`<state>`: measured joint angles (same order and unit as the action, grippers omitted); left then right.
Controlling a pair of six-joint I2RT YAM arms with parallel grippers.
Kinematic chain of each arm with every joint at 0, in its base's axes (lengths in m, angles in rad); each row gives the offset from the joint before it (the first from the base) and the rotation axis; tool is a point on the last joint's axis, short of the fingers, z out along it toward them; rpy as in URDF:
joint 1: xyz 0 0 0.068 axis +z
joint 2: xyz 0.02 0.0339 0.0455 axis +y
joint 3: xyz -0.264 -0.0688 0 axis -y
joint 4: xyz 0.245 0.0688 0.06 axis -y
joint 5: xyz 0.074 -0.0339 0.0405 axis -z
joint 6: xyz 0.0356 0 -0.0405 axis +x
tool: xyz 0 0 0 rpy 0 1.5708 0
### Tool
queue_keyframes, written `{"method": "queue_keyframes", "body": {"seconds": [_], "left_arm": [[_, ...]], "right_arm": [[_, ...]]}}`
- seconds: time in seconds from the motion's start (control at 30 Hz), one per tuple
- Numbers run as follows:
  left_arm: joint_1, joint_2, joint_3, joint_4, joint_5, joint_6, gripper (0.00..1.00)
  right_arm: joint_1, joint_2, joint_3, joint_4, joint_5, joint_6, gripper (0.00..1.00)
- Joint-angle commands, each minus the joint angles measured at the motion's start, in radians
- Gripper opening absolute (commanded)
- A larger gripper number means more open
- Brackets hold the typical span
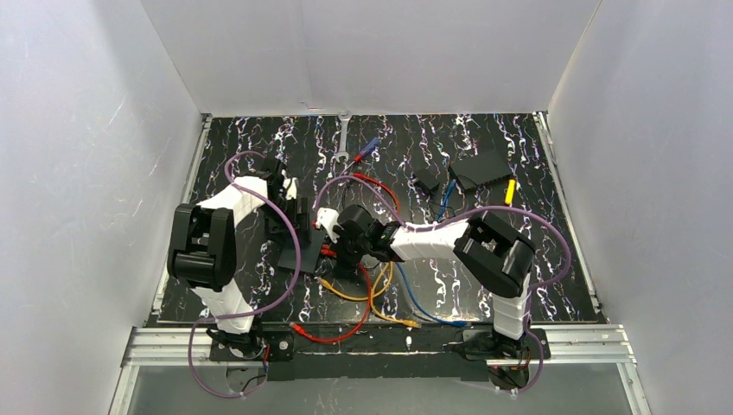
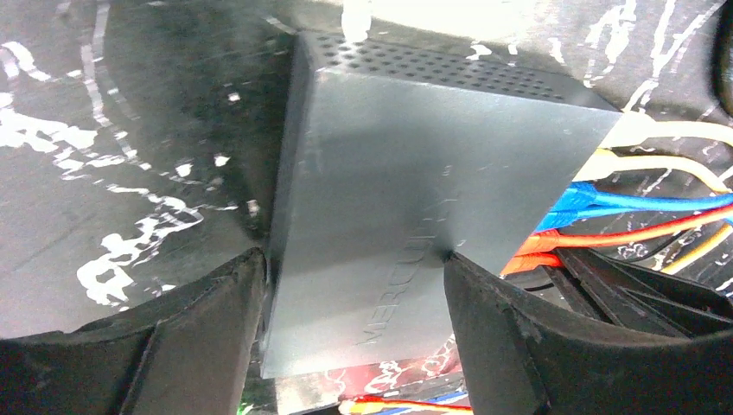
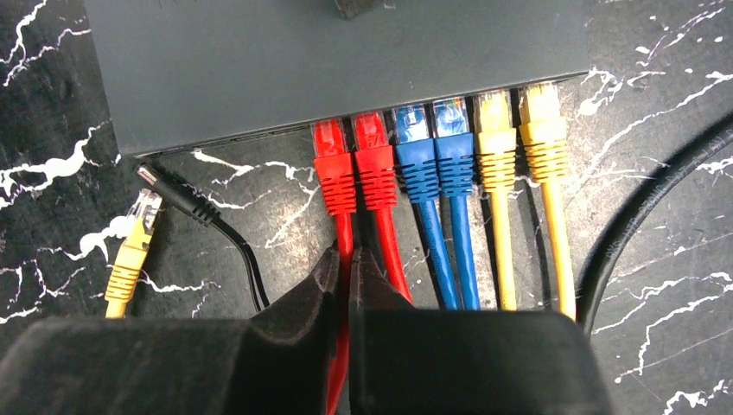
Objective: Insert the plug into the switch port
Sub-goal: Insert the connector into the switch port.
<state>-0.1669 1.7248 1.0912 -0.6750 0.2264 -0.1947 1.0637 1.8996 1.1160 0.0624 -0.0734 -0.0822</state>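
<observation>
The switch (image 3: 328, 60) is a flat matte-black box with a row of ports on its right edge. Six plugs sit in those ports: two red, two blue and two yellow. The nearest red plug (image 3: 333, 164) is seated in its port. My right gripper (image 3: 348, 255) is shut on that plug's red cable (image 3: 344, 226) just behind it. In the left wrist view the switch (image 2: 415, 156) lies partly between the fingers of my left gripper (image 2: 350, 259), one at its left side and the other over its top face. From above, both grippers meet at the switch (image 1: 290, 255), left of the middle.
A loose yellow plug (image 3: 130, 246) and a black power plug (image 3: 164, 188) lie nearer the front than the ports. A plain black slab (image 1: 481, 170), a small black block (image 1: 425, 181) and a wrench (image 1: 344, 138) lie farther back. Red, orange and blue cables (image 1: 363, 298) loop toward the front edge.
</observation>
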Motion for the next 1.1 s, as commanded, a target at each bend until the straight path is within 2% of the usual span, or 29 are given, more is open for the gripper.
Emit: {"method": "queue_keyframes", "body": {"seconds": [0.0,0.17,0.23,0.27,0.3,0.43,0.57,0.73,0.83,0.93,1.07], "left_arm": [[0.07,-0.076,0.013,-0.055,-0.082,-0.002,0.75],[0.109,-0.216,0.005,-0.052,-0.178,0.01,0.81],[0.109,-0.273,-0.003,-0.051,-0.206,0.013,0.87],[0.11,-0.306,-0.007,-0.049,-0.212,0.014,0.95],[0.109,-0.34,-0.014,-0.046,-0.212,0.01,0.98],[0.109,-0.508,-0.056,-0.014,-0.249,-0.015,0.98],[0.107,-0.686,-0.106,0.022,-0.268,-0.045,0.98],[0.051,-0.861,-0.115,0.016,-0.399,-0.167,0.98],[-0.043,-0.906,-0.056,-0.061,-0.527,-0.131,0.98],[-0.124,-1.001,-0.093,-0.054,-0.61,-0.12,0.98],[-0.174,-1.087,-0.151,-0.037,-0.704,-0.108,0.98]], "right_arm": [[0.019,-0.059,-0.035,0.176,0.051,0.033,0.16],[0.006,-0.149,-0.106,0.135,0.13,0.048,0.36],[0.003,-0.207,-0.127,0.113,0.164,0.057,0.44],[0.0,-0.231,-0.136,0.102,0.185,0.064,0.48],[-0.002,-0.259,-0.145,0.093,0.208,0.071,0.52],[-0.026,-0.357,-0.17,0.059,0.282,0.076,0.77],[-0.06,-0.415,-0.17,0.037,0.387,0.125,0.91],[-0.117,-0.427,-0.156,0.048,0.465,0.165,0.99],[-0.148,-0.405,-0.154,0.083,0.523,0.195,0.99],[-0.197,-0.358,-0.13,0.117,0.547,0.261,0.99],[-0.257,-0.256,-0.038,0.076,0.536,0.292,0.99]]}}
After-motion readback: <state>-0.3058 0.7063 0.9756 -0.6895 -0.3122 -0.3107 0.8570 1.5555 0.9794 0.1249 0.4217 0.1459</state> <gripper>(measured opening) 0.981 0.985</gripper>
